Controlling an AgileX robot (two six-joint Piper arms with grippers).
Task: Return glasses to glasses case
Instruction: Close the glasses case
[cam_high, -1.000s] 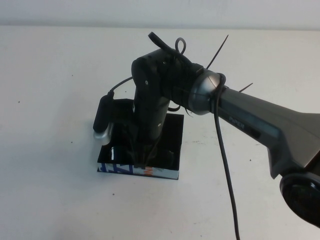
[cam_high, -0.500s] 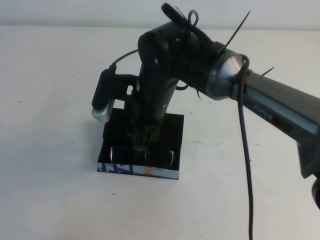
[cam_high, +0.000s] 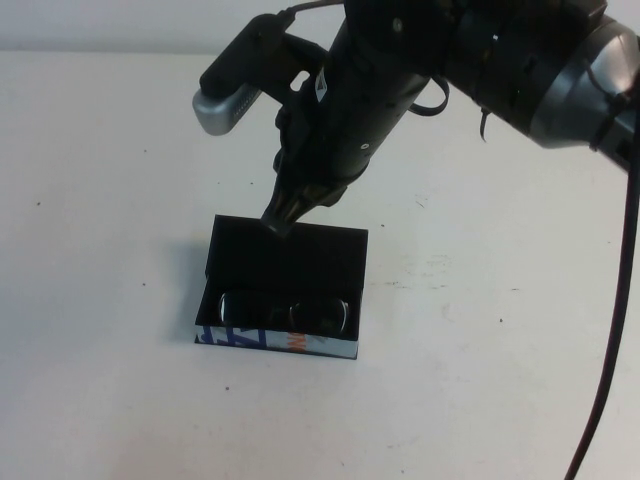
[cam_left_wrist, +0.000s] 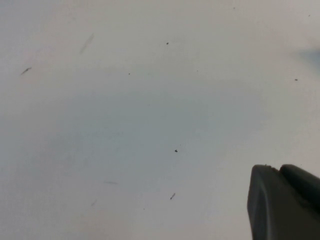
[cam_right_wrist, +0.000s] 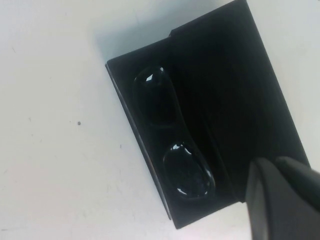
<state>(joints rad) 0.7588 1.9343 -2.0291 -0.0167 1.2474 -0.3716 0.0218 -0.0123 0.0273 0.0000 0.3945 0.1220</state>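
Note:
The glasses case (cam_high: 300, 252) lies open on the white table, its black lid flat behind and its white printed side toward me. The dark glasses (cam_high: 285, 312) lie inside the box along its front wall, lenses up. My right gripper (cam_high: 280, 218) hangs above the lid's back edge, shut and empty, clear of the case. In the right wrist view the glasses (cam_right_wrist: 172, 135) rest in the case (cam_right_wrist: 235, 90) and the gripper (cam_right_wrist: 275, 162) shows over its corner. My left gripper (cam_left_wrist: 274, 169) is shut over bare table and does not show in the high view.
The right arm (cam_high: 480, 60) with its silver-ended wrist camera (cam_high: 225, 100) reaches in from the upper right, and a black cable (cam_high: 610, 330) hangs down the right side. White table (cam_high: 120, 250) surrounds the case.
My right gripper has lifted up and back out of the case. The glasses stay lying in the box, now fully uncovered.

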